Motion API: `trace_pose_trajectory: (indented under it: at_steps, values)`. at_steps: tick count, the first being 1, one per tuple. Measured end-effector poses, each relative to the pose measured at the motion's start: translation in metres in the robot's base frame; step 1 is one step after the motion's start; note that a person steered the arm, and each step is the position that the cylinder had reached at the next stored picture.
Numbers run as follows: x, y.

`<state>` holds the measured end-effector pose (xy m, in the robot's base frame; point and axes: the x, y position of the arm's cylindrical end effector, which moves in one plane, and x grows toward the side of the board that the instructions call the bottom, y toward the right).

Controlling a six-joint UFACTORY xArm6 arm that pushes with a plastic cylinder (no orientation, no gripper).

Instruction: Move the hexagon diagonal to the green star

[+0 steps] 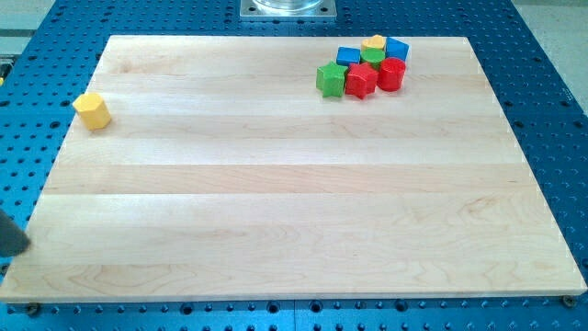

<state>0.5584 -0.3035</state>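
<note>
A yellow hexagon block (92, 110) lies alone near the board's left edge, in the upper left of the view. A green star block (331, 79) lies at the left end of a tight cluster near the view's top right. A dark shape at the view's lower left edge looks like my rod, with my tip (20, 246) just off the board's left edge. My tip is well below the yellow hexagon and far from the green star.
Touching the green star on its right is a red star (360, 81), then a red round block (391, 74). Behind them sit a blue block (348, 56), a green block (372, 57), a yellow block (374, 42) and another blue block (398, 48). The wooden board (276, 202) rests on a blue perforated table.
</note>
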Motion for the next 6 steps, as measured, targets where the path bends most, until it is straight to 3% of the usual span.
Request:
trace_pose_trajectory:
  at_steps: [1,2,4,5,6]
  values:
    - [-0.113,0.023]
    - [-0.203,0.004]
    - [-0.266,0.023]
    - [-0.264,0.061]
    - [-0.219,0.109]
